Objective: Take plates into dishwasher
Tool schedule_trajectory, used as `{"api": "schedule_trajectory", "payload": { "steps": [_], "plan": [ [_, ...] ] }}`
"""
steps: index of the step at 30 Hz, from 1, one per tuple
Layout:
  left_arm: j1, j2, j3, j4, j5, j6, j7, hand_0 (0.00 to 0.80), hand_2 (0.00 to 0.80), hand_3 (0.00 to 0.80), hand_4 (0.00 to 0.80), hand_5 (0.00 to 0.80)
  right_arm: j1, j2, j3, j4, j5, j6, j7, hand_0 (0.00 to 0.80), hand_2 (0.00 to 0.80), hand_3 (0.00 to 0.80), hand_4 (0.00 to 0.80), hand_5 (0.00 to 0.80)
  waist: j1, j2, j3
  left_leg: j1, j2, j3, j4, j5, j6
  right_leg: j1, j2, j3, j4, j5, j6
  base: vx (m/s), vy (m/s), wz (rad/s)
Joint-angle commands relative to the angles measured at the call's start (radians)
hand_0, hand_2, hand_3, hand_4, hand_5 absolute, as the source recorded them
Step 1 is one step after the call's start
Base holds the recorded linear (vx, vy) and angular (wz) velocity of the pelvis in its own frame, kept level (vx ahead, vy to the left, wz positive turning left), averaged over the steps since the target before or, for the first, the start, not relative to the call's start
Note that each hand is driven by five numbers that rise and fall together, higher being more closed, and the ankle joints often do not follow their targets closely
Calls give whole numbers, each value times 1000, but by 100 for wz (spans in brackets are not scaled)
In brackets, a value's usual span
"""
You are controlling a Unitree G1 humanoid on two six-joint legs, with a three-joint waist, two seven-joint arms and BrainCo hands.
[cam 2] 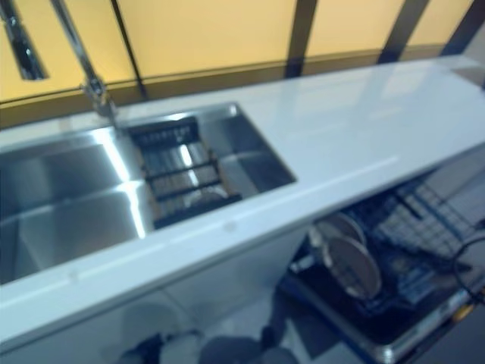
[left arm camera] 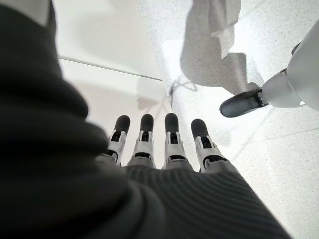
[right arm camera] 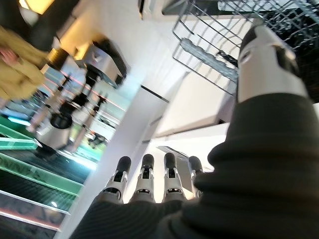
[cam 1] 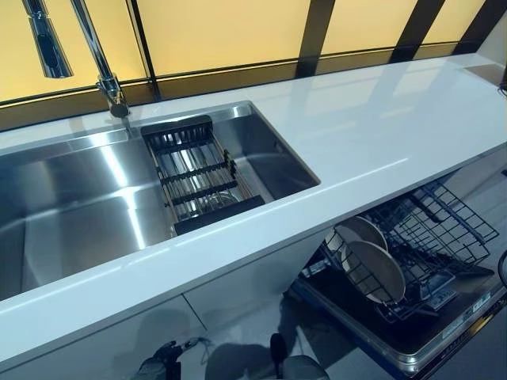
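Two round grey plates stand on edge in the wire rack of the open dishwasher, low at the right under the counter. My left hand hangs over the pale floor with straight fingers and holds nothing. My right hand is also open and empty, its fingers straight. It is held beside the dishwasher's wire rack. No plate is in either hand.
The white counter runs across the view, with a steel sink, a dark drying rack laid across it and a faucet. The dishwasher door lies folded down. A person in yellow stands further off.
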Motion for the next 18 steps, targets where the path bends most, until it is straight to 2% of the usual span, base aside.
{"api": "schedule_trajectory", "payload": {
  "steps": [1, 6, 9, 10, 11, 12, 14, 15, 16, 18],
  "plan": [
    [-27, 60, 25, 41, -2, -25, 21, 0, 0, 0, 0, 0, -35, -10, -57, 71, 131, 59, -42, 0, 0, 0, 0, 0, 8, -67, -17, 68, -11, 15, 5, -101, 93, -27, -36, 51, 5, 6, 96, 0, 0, 0],
    [-24, 73, 38, 47, 5, -4, 21, 0, 0, 0, 0, 0, 61, 65, -156, 178, 463, 45, -161, 0, 0, 0, 0, 0, 7, -64, -14, 75, -12, 15, 8, -103, 92, -22, -40, 45, 9, 5, 95, 0, 0, 0],
    [-26, 78, 35, 52, 9, 17, 24, 0, 0, 0, 0, 0, 83, 103, -176, 235, 516, 19, -216, 0, 0, 0, 0, 0, 8, -62, -13, 78, -13, 15, 10, -106, 93, -20, -42, 42, 10, 4, 95, -10, -4, -2],
    [-26, 85, 34, 61, 23, 58, 7, 0, 0, 0, 0, 0, 114, 144, -199, 293, 585, -5, -261, 0, 0, 0, 0, 0, 10, -56, -11, 82, -13, 10, 10, -107, 94, -16, -44, 39, 11, 4, 93, -25, -7, -4],
    [-26, 85, 33, 62, 23, 62, 6, 0, 0, 0, 0, 0, 117, 145, -202, 295, 588, -5, -264, 0, 0, 0, 0, 0, 10, -56, -11, 82, -13, 10, 10, -107, 94, -16, -44, 39, 11, 4, 93, -54, 6, -3],
    [-31, 87, 22, 72, 26, 79, -7, 0, 0, 0, 0, 0, 134, 177, -216, 377, 615, -49, -315, 0, 0, 0, 0, 0, 14, -49, -9, 81, -16, -4, 13, -111, 97, -10, -42, 43, 15, -4, 89, -47, 23, 0],
    [-45, 90, 17, 96, 16, 48, 16, 0, 0, 0, 0, 0, 137, 200, -225, 491, 643, -118, -355, 0, 0, 0, 0, 0, 27, -43, -5, 77, -33, -54, 35, -132, 110, -11, -37, 61, 37, -19, 80, -50, 46, 0],
    [-46, 91, 18, 99, 9, 42, 25, 0, 0, 0, 0, 0, 136, 203, -222, 509, 650, -126, -361, 0, 0, 0, 0, 0, 28, -42, -3, 76, -38, -63, 47, -142, 114, -13, -36, 68, 44, -23, 77, -46, 84, -7],
    [-44, 97, 26, 101, -11, 38, 37, 0, 0, 0, 0, 0, 126, 212, -210, 560, 672, -147, -371, 0, 0, 0, 0, 0, 38, -43, 4, 62, -69, -121, 131, -196, 133, -24, -30, 106, 72, -33, 65, -35, 97, -15],
    [-38, 98, 36, 105, -16, 24, 36, 0, 0, 0, 0, 0, 105, 227, -183, 617, 695, -144, -342, 0, 0, 0, 0, 0, 65, -44, 24, 22, -139, -241, 231, -274, 168, -52, -26, 171, 106, -27, 60, -24, 118, -50]
  ]
}}
